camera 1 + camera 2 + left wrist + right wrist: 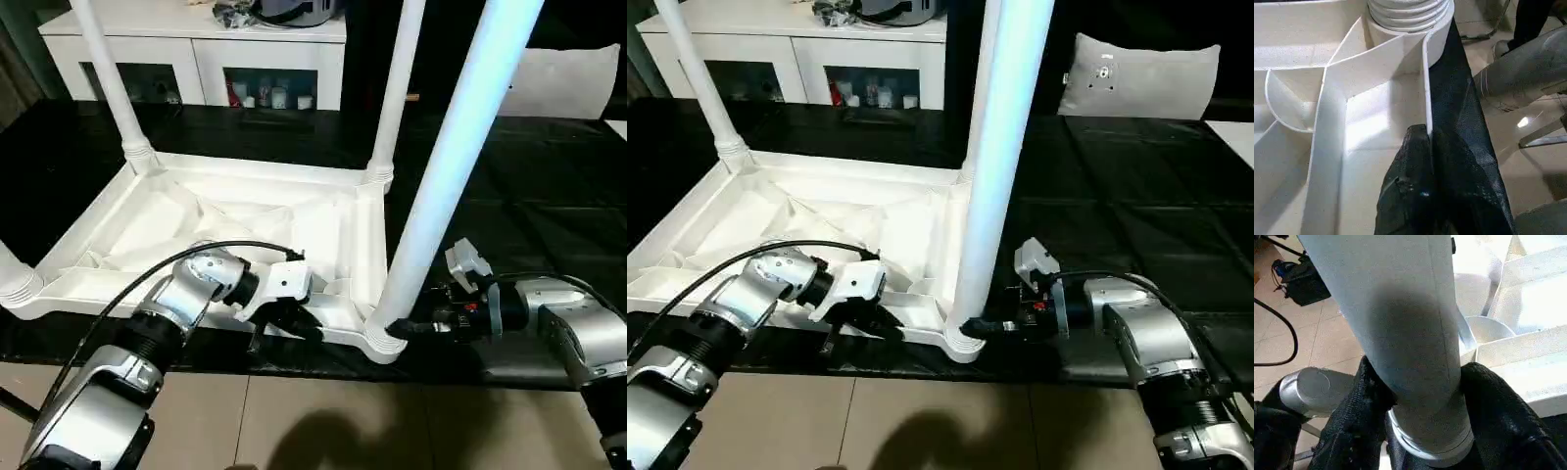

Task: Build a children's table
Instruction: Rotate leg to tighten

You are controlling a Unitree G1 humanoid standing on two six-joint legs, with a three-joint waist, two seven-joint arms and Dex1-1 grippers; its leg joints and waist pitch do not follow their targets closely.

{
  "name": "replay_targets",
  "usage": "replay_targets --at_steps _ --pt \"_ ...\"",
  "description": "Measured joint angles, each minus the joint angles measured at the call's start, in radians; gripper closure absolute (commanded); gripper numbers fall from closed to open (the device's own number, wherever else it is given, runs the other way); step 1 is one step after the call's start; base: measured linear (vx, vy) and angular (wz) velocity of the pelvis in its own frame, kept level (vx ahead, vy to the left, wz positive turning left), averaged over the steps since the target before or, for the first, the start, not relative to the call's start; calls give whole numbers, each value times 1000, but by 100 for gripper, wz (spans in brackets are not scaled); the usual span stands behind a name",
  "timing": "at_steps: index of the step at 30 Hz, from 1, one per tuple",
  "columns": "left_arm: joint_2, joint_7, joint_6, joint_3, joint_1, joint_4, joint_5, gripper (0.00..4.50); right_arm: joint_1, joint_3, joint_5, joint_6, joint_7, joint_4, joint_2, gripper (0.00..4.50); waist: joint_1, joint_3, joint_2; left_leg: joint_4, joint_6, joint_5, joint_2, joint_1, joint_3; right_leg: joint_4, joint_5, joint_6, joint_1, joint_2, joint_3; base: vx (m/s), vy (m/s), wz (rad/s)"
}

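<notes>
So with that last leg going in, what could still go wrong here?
The right gripper holds the near leg only at its base, so the long tube could lean or bind in its socket. The left gripper pinches just the tabletop's thin rim, so the tabletop might slip on the dark mat.

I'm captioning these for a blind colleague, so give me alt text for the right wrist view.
The right tool has its two black fingers around the base of a white table leg, just above the corner socket of the upturned white tabletop. Tiled floor lies beyond.
</notes>
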Motion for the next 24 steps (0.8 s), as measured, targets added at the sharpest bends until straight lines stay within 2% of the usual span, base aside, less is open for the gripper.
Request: replay_targets --at_steps 5,9,14,18,19,21,22,23,24 --pt "-13 -4 22 6 2 -3 -6 450 24 -13 5 14 -9 -29 0 250 4 0 1 0 0 0 0 0 0 0 -1 2 0 0 0 0 0 0" --pt "-24 26 88 23 10 -15 -15 450 60 -46 26 67 -84 -71 30 251 6 -2 4 0 0 0 0 1 0 1 -1 2 1 0 0 0 0 0" --pt "-90 217 249 78 5 -21 16 450 46 -125 -8 152 -373 -86 156 251 -21 -4 6 2 -3 3 -1 3 0 -1 2 2 2 0 1 0 0 0" --pt "-191 429 382 125 -7 -18 25 450 -26 -186 -85 211 -671 -48 278 251 -69 -4 6 6 -3 3 -1 2 0 -3 3 3 2 0 0 0 0 0" --pt "-218 479 404 133 -14 -11 29 450 -45 -200 -99 222 -744 -34 308 251 -75 -4 6 6 -3 3 -1 2 0 -3 3 3 2 0 0 0 0 0" --pt "-258 547 433 142 -20 -9 32 450 -71 -214 -115 221 -837 -13 341 251 -84 -4 6 5 -3 3 -1 1 -1 -3 3 3 1 0 -1 0 0 0" --pt "-278 583 441 147 -20 -8 32 450 -78 -218 -121 196 -885 4 358 251 -87 -4 6 5 -3 2 -1 1 -1 -3 3 3 1 0 -1 0 0 0" --pt "-288 606 443 149 -20 -8 33 450 -84 -222 -123 174 -911 20 371 216 -89 -4 6 4 -3 2 -1 1 -2 -3 3 3 1 0 -2 0 0 0" --pt "-297 623 445 151 -21 -8 33 450 -87 -227 -125 157 -932 29 381 216 -89 -4 6 3 -3 2 -1 0 -2 -3 3 3 1 0 -2 0 0 0"
